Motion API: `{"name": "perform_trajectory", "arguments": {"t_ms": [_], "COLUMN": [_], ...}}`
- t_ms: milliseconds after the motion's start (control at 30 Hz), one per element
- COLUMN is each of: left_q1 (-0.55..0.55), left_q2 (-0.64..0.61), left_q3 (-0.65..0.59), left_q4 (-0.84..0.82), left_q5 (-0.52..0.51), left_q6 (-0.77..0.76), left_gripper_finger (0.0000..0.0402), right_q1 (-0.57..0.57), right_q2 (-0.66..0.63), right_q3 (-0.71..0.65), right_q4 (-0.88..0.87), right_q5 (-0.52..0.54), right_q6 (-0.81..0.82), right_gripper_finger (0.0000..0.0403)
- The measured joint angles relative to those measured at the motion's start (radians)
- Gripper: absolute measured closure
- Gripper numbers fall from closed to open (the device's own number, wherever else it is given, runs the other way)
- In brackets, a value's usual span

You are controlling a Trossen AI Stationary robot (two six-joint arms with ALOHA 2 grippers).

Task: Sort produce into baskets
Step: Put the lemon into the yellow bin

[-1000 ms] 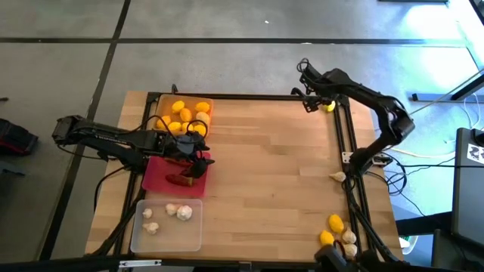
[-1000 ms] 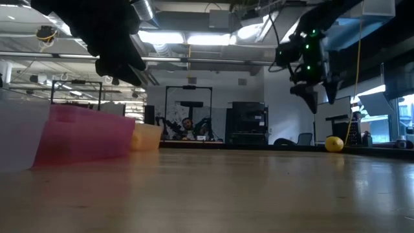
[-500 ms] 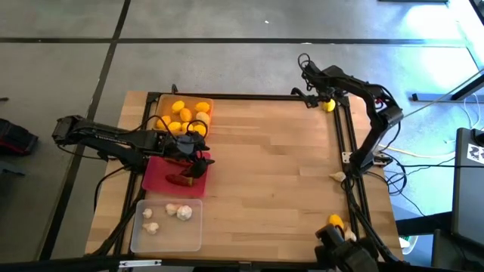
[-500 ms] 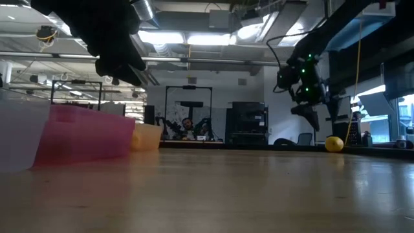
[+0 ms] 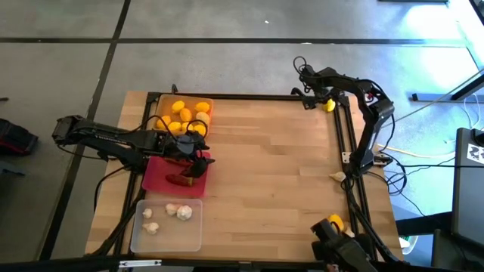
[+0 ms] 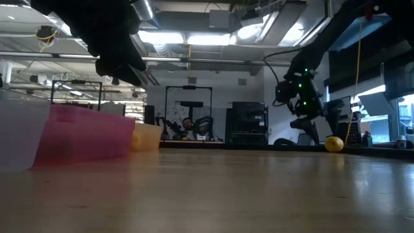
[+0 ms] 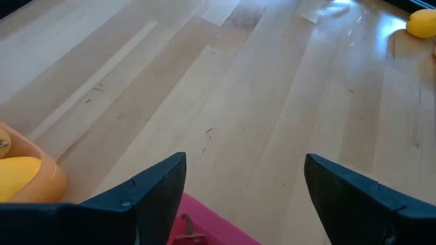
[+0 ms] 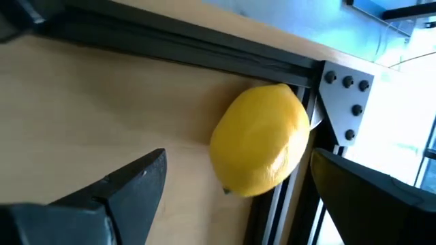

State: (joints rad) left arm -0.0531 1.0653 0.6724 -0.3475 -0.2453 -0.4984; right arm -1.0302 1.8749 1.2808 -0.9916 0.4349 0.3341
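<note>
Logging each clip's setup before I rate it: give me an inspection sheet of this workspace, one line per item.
Surface: wooden table, black frame rail round it.
Job's things: lemons in orange basket; chilli in red basket; garlic in clear basket. Loose: lemon at far right corner against the rail, garlic bulb at right edge, more produce at near right corner.
Clutter: nothing seen.
Grippers: left gripper open over the red basket, empty; right gripper open, low, straddling the corner lemon, not closed.
Cables: along both arms and off the right edge.
Surroundings: grey floor; equipment racks behind.
</note>
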Motion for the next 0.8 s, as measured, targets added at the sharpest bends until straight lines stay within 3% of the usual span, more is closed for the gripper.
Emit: {"name": "perform_trajectory", "arguments": {"t_ms": [400,600,800], "left_q1": [0.0,0.0,0.0], "left_q2": [0.0,0.0,0.0], "left_q3": [0.0,0.0,0.0], "left_q4": [0.0,0.0,0.001], "left_q5": [-0.002,-0.002,-0.003], "left_q6": [0.007,0.007,0.007], "left_gripper_finger": [0.0109,0.0109,0.0109], "right_q1": [0.002,0.003,0.003], "right_q2": [0.079,0.082,0.082], "right_q3": [0.002,0.001,0.001], "right_q4": [-0.002,-0.028,-0.012], "right_q5": [0.033,-0.047,-0.043], "right_q6": [-0.003,-0.025,-0.032], "right_gripper_finger": [0.0047,0.0047,0.0047]}}
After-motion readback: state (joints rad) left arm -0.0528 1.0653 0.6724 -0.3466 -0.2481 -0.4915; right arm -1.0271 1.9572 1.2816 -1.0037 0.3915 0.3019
